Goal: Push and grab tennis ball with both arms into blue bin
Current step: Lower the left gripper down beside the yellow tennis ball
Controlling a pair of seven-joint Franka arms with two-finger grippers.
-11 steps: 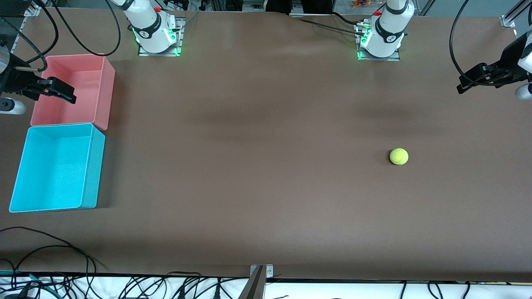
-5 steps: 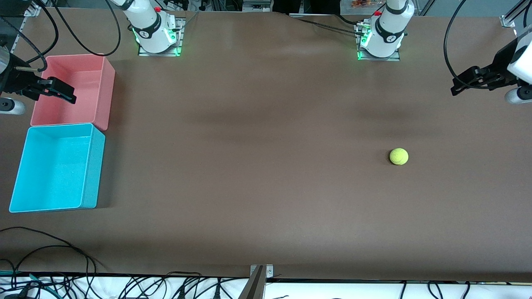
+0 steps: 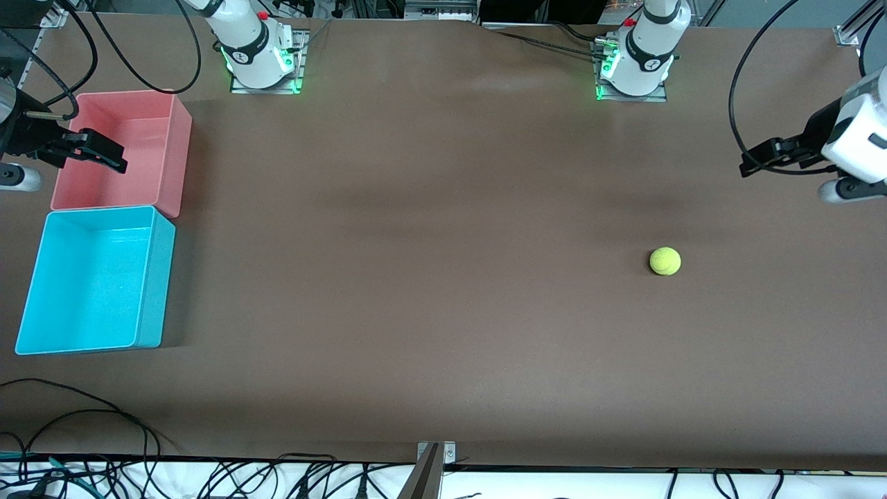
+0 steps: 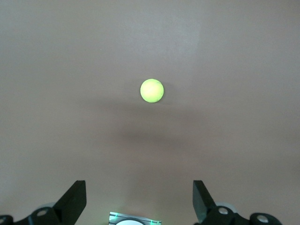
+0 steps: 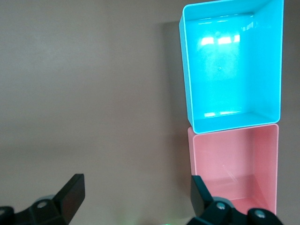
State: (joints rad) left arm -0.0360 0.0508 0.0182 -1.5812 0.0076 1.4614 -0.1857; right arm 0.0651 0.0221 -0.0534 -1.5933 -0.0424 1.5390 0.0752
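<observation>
The tennis ball (image 3: 665, 261) lies alone on the brown table, toward the left arm's end; the left wrist view also has the ball (image 4: 152, 90), well clear of the fingers. My left gripper (image 3: 745, 167) hangs open and empty over bare table at that end, and its wrist view shows the left gripper (image 4: 139, 188) with jaws wide apart. The blue bin (image 3: 158, 277) stands empty at the right arm's end. My right gripper (image 3: 114, 158) waits open over bare table beside the pink bin. In the right wrist view the right gripper (image 5: 136, 183) holds nothing, and the blue bin (image 5: 232, 65) is in sight.
A pink-red bin (image 3: 177, 149) stands empty against the blue bin, farther from the front camera; it shows as the pink bin (image 5: 234, 159) in the right wrist view. Loose cables (image 3: 83, 409) lie by the table's front edge. A metal bracket (image 3: 433, 457) sits mid front edge.
The left gripper has swung in from the table's end toward the ball and come lower in the front view. The right arm and the ball have not moved.
</observation>
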